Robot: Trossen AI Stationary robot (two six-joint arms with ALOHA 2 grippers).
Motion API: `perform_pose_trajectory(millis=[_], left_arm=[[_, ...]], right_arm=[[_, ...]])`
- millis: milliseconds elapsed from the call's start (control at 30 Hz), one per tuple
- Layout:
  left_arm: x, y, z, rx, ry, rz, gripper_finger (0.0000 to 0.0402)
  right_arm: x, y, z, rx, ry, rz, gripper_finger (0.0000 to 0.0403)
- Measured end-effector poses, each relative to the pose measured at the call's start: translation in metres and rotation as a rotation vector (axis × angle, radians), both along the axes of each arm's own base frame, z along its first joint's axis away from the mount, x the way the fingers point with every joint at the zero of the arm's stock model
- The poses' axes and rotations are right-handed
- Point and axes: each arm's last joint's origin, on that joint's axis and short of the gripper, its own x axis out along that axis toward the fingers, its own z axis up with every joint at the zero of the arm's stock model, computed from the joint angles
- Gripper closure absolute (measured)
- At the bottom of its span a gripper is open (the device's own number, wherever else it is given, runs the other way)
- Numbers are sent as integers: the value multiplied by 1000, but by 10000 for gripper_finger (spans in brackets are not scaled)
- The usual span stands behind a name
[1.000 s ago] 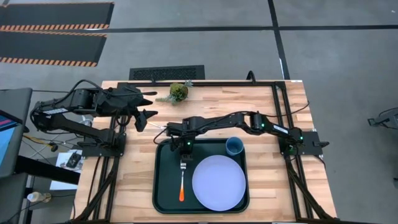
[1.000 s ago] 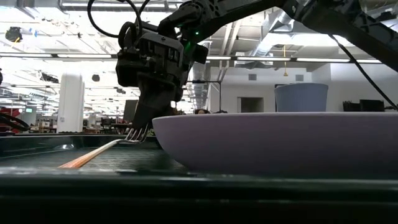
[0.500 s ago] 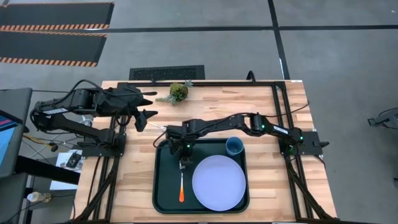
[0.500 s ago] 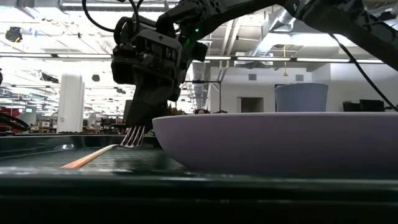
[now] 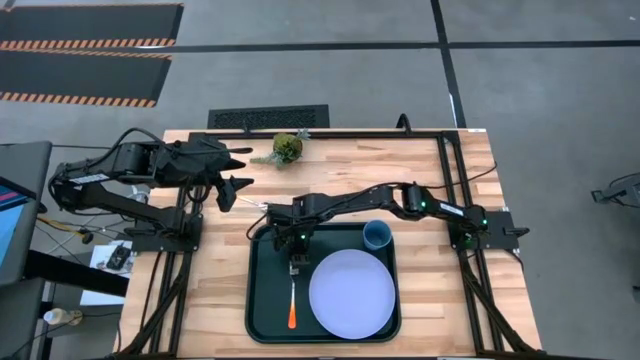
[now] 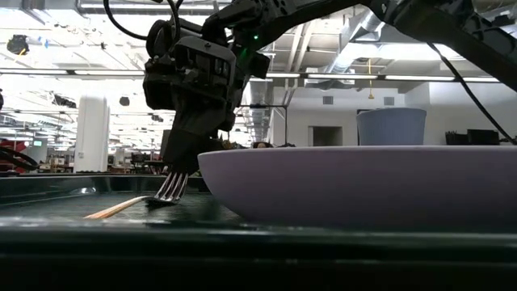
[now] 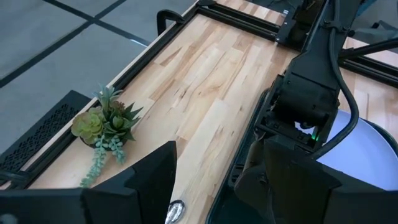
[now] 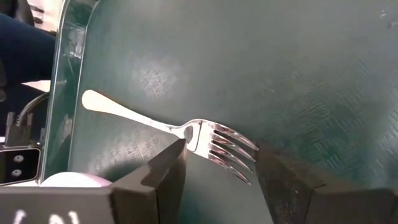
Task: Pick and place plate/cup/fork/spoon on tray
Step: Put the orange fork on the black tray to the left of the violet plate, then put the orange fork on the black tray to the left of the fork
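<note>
1. We read no brand, label or writing on anything in view.
2. The wooden table was pale plank with a dark frame.
3. The tray, a dark rounded rectangle with a raised rim and a finely textured floor, sat at 6 o'clock on the table.
4. The plate, smooth, round and pale lavender, lay in the tray toward 4 o'clock.
5. The right gripper hung over the tray at about 11 o'clock, its fingers spread either side of the fork's tines; we could not tell whether they touched them.
6. The left gripper waited, spread, at 10 o'clock over the table.
7. The fork, shiny tines and orange handle, lay flat at the plate's 9 o'clock.
8. The cup, round and blue, stood at the plate's 1 o'clock.
9. A small succulent lay at the table's 12 o'clock.
</note>
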Motion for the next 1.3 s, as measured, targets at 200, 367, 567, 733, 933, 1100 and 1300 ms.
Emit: perform_pose_trajectory(millis=[200, 367, 567, 733, 933, 1100, 1300], left_arm=[[0, 0, 0, 0, 1, 0, 177], [0, 0, 0, 1, 1, 0, 177], [0, 0, 0, 1, 1, 0, 177], [-2, 1, -2, 14, 32, 18, 177], [0, 5, -15, 66, 161, 159, 177], [13, 9, -51, 89, 321, 222, 177], [32, 15, -122, 52, 431, 144, 177]], right_arm=[[0, 5, 0, 17, 0, 9, 195], [1, 11, 1, 28, -18, 28, 198], [1, 9, 1, 13, -23, 22, 195], [0, -8, 18, 38, -24, -47, 192], [-16, -36, 64, 43, -29, -113, 193], [-51, -61, 119, 30, 3, -146, 197], [-102, -72, 180, -5, 26, -163, 197]])
